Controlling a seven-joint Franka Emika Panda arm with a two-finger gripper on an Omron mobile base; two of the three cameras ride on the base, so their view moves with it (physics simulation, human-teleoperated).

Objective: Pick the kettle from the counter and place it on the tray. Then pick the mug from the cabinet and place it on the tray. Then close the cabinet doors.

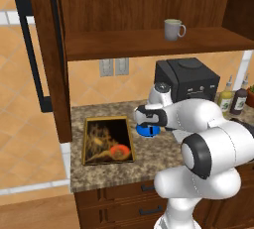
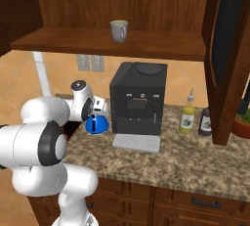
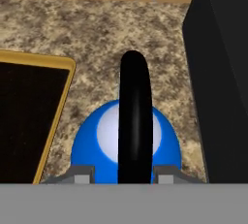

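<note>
Gripper point(image 3: 124, 178) down over the kettle point(image 3: 97, 140) on the counter point(image 3: 106, 29).

My fingertips point(image 3: 77, 173) sit either side of the black arched handle; I cannot tell whether they pinch it. The kettle stands between the tray point(image 1: 108, 140) and the black coffee machine point(image 2: 136, 98), near both. Beyond, the mug point(image 1: 173, 29) waits on the cabinet point(image 1: 149, 42) shelf, doors point(image 2: 229, 49) swung wide.

One kettle point(image 2: 95, 124), mug point(image 2: 119, 30), two bottles point(image 2: 187, 116).
</note>
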